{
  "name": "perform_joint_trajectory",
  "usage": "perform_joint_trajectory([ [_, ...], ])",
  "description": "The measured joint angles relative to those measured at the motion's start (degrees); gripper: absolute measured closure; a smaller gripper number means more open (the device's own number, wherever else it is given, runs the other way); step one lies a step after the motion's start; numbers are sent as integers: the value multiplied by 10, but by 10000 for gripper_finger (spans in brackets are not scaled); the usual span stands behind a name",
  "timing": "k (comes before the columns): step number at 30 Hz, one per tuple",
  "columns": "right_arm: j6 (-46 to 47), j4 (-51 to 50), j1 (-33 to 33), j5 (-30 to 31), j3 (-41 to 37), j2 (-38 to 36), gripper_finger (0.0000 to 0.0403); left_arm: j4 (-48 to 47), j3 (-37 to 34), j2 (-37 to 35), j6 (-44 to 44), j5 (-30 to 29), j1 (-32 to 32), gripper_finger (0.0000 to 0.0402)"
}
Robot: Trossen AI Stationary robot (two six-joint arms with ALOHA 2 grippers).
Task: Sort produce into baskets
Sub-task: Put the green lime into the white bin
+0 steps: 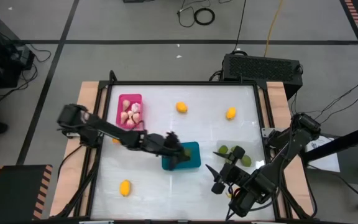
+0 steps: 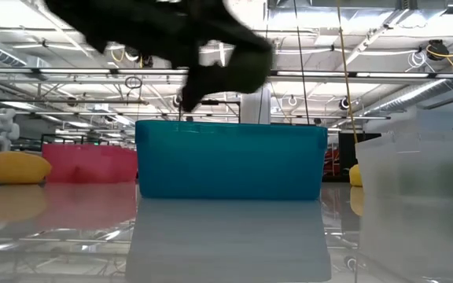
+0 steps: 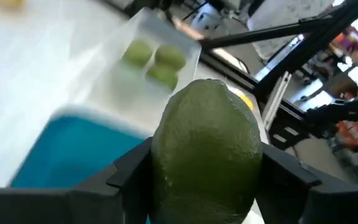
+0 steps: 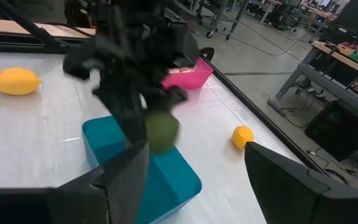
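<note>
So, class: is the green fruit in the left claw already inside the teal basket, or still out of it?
Out. The green fruit sits gripped in the left claw, held above the teal basket, not resting in it.

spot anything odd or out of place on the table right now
One thing: the left hand holds a green fruit above the teal bin, while the other green fruits sit in the clear bin. Nothing looks spilled or damaged.
</note>
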Motion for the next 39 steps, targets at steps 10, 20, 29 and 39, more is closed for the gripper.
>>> perform_joint_trajectory([
  [10,-18,0,-10,-1,0,0,145,-72,283,199,190,20,28,173],
  [20,-22,-6,4,-3,0,0,145,-108,468,345,222,55,51,173],
  [29,-20,-5,19,-3,0,0,145,-105,523,386,249,74,56,166],
  [39,-20,-4,21,-3,0,0,145,-116,523,387,279,94,57,89],
])
